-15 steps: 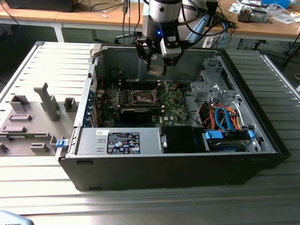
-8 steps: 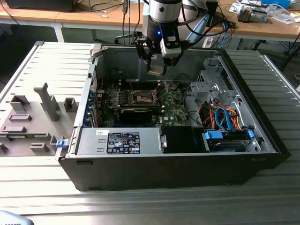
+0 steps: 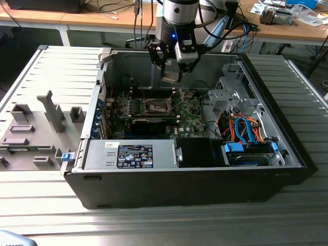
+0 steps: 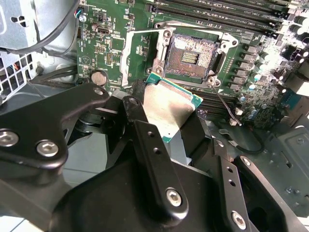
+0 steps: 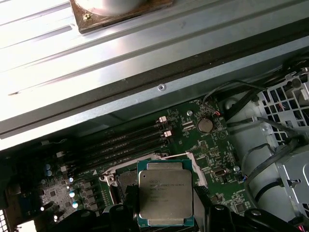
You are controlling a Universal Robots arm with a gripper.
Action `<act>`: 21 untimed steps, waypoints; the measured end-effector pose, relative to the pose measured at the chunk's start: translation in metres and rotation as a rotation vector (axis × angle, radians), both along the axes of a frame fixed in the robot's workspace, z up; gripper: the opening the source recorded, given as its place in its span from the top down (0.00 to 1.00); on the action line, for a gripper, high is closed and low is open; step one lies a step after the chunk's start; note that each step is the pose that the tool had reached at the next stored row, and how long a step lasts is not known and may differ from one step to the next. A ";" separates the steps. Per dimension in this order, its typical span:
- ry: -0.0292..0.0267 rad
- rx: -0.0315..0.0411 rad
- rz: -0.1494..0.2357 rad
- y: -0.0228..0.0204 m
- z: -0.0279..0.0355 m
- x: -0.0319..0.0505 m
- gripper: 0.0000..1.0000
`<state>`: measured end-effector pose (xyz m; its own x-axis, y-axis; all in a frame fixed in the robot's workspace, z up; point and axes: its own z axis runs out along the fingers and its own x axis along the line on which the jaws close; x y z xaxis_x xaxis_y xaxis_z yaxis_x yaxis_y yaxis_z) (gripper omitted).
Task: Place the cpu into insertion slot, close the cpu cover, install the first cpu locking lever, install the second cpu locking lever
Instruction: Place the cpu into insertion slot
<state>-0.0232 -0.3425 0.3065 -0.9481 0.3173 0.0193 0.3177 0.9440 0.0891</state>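
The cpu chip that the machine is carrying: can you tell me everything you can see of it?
The cpu is a small flat square: a silver-grey metal top with faint print, on a thin green base that shows as a rim. The gripper clamps it between its black jaws on two opposite edges. It hangs in the air over the green motherboard, close to the insertion slot but not in it; the slot lies open and empty.

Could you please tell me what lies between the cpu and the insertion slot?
Nothing: in the exterior view the cpu, held by the claw, hangs above the open insertion slot with bare air between.
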 end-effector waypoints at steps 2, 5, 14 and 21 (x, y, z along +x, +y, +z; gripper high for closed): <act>0.0000 0.0001 -0.002 0.0000 0.0000 0.0000 0.45; 0.0000 0.0000 -0.005 0.0000 0.0000 0.0000 0.45; 0.0000 0.0000 -0.012 0.0000 -0.0001 0.0000 0.45; 0.0000 0.0000 -0.020 0.0000 -0.0002 0.0000 0.45</act>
